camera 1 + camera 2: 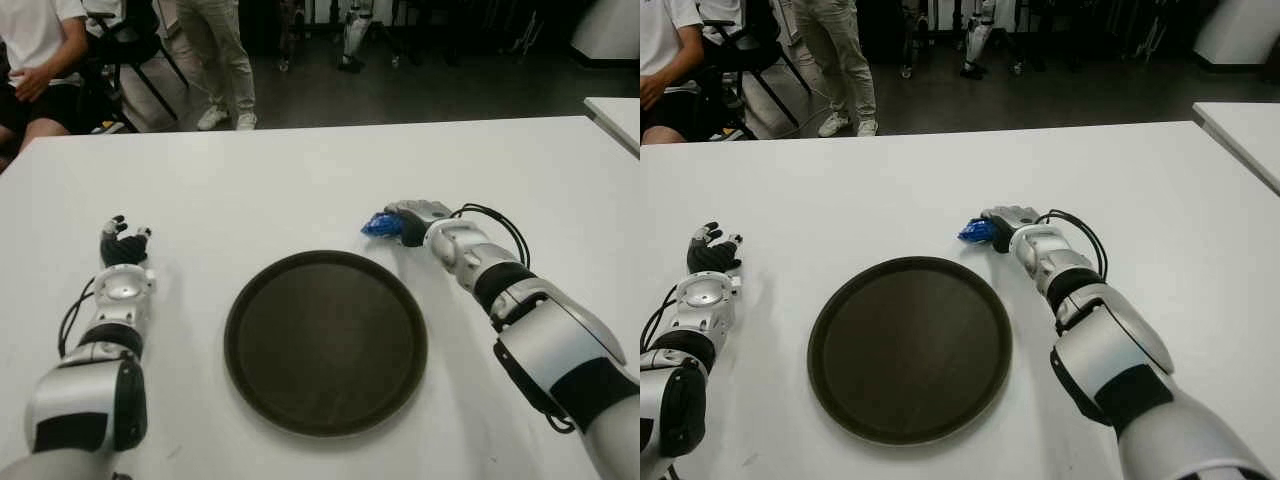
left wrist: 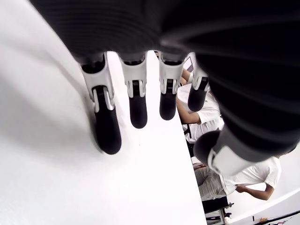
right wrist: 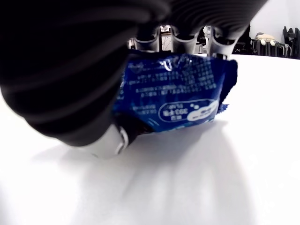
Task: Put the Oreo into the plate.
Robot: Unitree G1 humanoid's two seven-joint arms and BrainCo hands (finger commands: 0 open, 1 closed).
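Right wrist view: right hand [image 3: 140, 70] pinches crinkly blue Oreo [image 3: 176, 93] packet above white table.

Head pair overlooks table [image 1: 300, 180]; wrist cameras hug hands.

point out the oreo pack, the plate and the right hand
Oreo pack [image 3: 176, 91], right wrist view, middle of the blue wrapper
plate [image 1: 325, 340], left eye view, bare centre
right hand [image 1: 410, 222], left eye view, back of the hand
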